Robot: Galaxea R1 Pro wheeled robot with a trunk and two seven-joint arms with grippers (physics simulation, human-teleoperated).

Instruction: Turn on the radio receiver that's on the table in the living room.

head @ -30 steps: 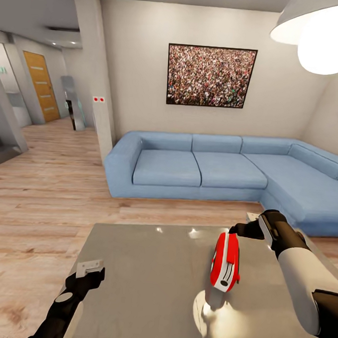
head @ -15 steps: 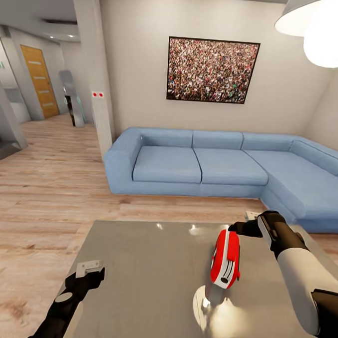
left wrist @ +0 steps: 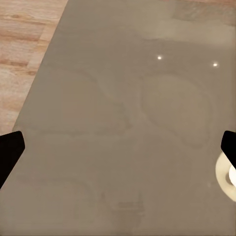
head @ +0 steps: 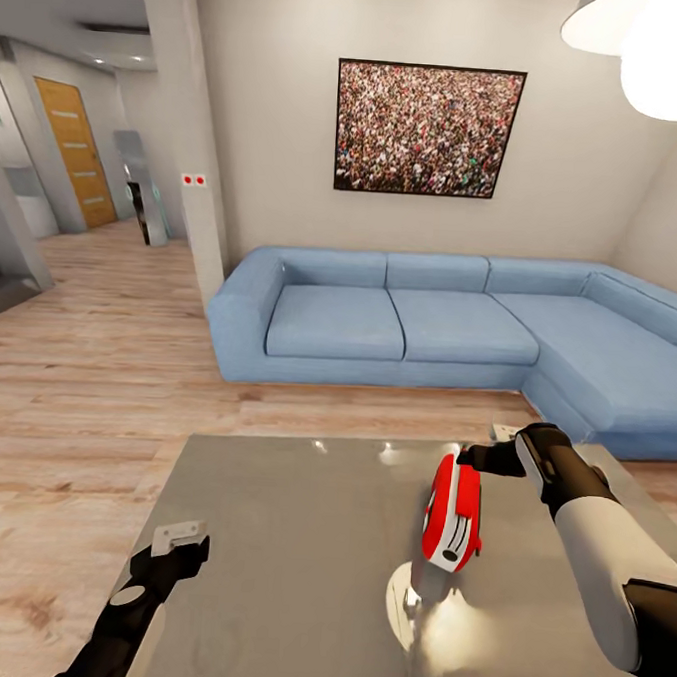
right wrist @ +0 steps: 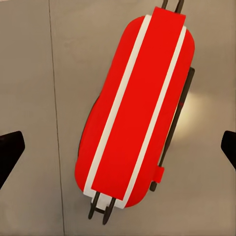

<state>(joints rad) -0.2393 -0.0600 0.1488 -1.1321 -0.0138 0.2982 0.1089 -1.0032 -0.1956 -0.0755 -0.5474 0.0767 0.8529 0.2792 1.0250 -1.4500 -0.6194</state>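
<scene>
The red radio receiver (head: 453, 519) with its white edge band stands on edge on the right part of the glossy grey table (head: 286, 536). My right gripper (head: 484, 448) hovers open just behind the radio's upper end. In the right wrist view the radio (right wrist: 135, 113) lies between the widely spread black fingertips (right wrist: 10, 150), which do not touch it. My left gripper (head: 180, 547) is open over the table's left front part, and the bare tabletop (left wrist: 118, 123) shows between its fingertips (left wrist: 10, 147).
A blue L-shaped sofa (head: 430, 324) runs behind the table and along the right. Light wood floor (head: 85, 383) stretches left toward a hallway with a wooden door (head: 74, 152). A lit pendant lamp (head: 657, 47) hangs at the upper right, glaring on the tabletop (head: 432, 615).
The whole head picture has shifted slightly, room features sitting a little higher, so the camera moved. Both arms keep their places in the picture, and the radio sits a little higher relative to them.
</scene>
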